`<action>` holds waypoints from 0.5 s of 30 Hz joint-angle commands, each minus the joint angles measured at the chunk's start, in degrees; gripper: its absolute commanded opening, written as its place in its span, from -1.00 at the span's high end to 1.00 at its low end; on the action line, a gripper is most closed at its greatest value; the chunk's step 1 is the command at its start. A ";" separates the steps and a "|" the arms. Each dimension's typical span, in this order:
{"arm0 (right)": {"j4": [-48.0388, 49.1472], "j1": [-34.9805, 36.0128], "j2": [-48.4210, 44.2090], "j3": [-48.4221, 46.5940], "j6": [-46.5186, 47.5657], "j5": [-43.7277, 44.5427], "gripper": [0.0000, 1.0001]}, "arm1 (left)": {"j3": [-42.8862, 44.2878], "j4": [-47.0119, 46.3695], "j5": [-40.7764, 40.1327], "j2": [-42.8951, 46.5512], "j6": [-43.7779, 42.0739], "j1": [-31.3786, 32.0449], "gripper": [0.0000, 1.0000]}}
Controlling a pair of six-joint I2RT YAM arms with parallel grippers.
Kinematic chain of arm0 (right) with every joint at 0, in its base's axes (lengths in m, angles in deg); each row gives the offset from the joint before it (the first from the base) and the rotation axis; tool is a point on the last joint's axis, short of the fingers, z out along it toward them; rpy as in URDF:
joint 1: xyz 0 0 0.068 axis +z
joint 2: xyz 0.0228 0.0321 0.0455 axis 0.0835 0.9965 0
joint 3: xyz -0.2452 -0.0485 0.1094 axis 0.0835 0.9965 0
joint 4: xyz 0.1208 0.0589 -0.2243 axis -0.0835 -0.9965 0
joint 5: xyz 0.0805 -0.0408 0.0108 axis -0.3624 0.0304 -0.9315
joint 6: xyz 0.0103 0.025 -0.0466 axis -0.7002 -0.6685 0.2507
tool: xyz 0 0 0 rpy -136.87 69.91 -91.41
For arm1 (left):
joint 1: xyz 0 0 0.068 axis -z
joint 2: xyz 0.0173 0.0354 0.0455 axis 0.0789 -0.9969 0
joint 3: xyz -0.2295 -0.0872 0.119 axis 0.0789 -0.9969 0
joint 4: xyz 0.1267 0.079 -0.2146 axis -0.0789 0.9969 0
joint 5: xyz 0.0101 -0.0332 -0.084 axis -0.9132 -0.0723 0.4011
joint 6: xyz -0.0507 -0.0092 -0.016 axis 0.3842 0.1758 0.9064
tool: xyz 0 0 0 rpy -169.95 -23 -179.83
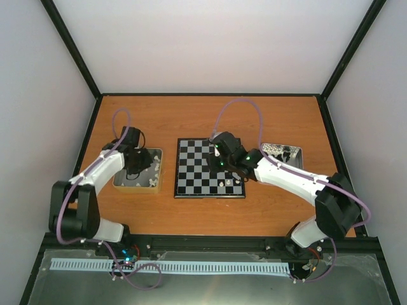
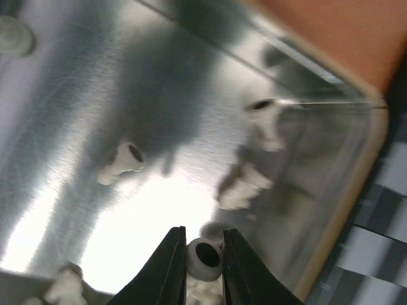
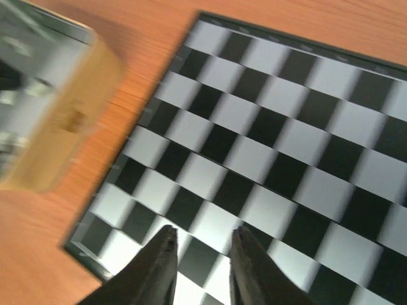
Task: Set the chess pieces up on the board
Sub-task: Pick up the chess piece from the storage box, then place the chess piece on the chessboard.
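Top external has the left arm reaching into the left tin (image 1: 137,188), which sits on the worktop (image 1: 210,121) just left of the board (image 1: 197,159), the first observer says. What does its pincer have?

– The left wrist view settles that, the second replies. The left pincer (image 2: 203,241) is clamped on one cream piece (image 2: 205,259) low in the tin, with the piece's hollow base turned toward the camera. Loose cream pieces (image 2: 121,162) lie on the tin floor close around it.

– So how should the lift go?

– Straight up, probably, and slowly, so the fingers do not sweep the neighbours. It should also rise above the tin wall before crossing to the board. The piece looks to be gripped on its side, so the wrist would need to turn it base-down before setting it on a square.

– And further right?

– The board lies in the middle, mostly bare, with a few pieces (image 1: 229,182) standing on its near row toward the right. The right pincer (image 3: 203,235) hangs over the board's squares, fingers apart with nothing between them. The left arm would do well to approach from the board's left side and leave that arm room. The right tin (image 1: 301,154) sits just past the board, and its contents are too small to sort.
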 commanded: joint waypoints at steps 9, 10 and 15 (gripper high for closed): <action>24.74 4.16 5.29 -4.58 -0.17 -22.72 0.22 | -9.72 -18.76 35.75 16.59 36.71 1.26 0.81; 25.16 4.78 6.23 -5.42 -0.88 -23.33 0.22 | -10.05 -19.94 36.61 17.24 39.15 1.59 0.81; 26.46 6.03 9.90 -7.94 -3.66 -25.42 0.21 | -13.42 -28.45 40.36 20.52 52.32 2.33 0.79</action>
